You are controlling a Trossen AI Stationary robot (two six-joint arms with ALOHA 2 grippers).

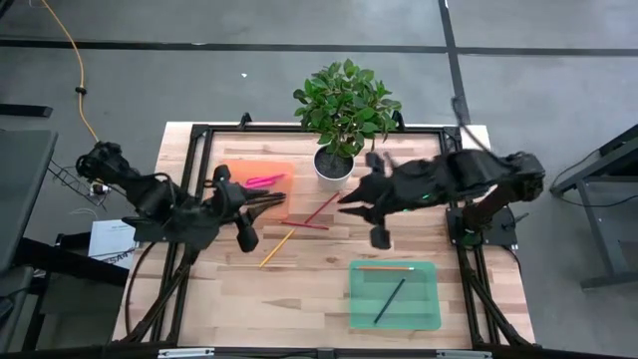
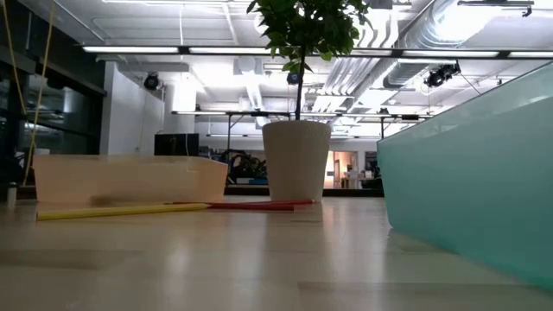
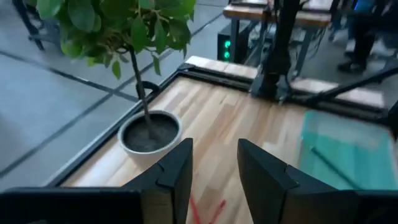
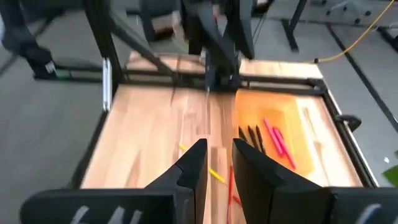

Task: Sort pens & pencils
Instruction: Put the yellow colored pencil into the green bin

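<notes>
On the pale wooden table [image 1: 239, 299], two trays split the stationery, with loose pencils lying between the arms.

At far left the shallow orange plastic tray [image 1: 261, 172] takes the pens: bright pink sticks [image 1: 264, 180] and dark ones [image 4: 252, 138] lie in it. The left gripper [image 1: 282, 200] hovers at that tray's right edge, its fingers [image 3: 177, 171] part-open with nothing between them, likely just rid of a pen. To its right and nearer lies the thin yellow pencil [image 1: 277, 248]; two red pencils [image 1: 314, 214] lie crossed right of it, near the white pot of the leafy green plant [image 1: 334, 165]. The right gripper [image 1: 346, 204] hangs just right of the reds, fingers [image 4: 193, 165] part-open and empty, well placed to take one. At near right the translucent green plastic tray [image 1: 395, 295] is for pencils, holding an orange-tan one [image 1: 384, 267] and a long dark one [image 1: 390, 300].
</notes>
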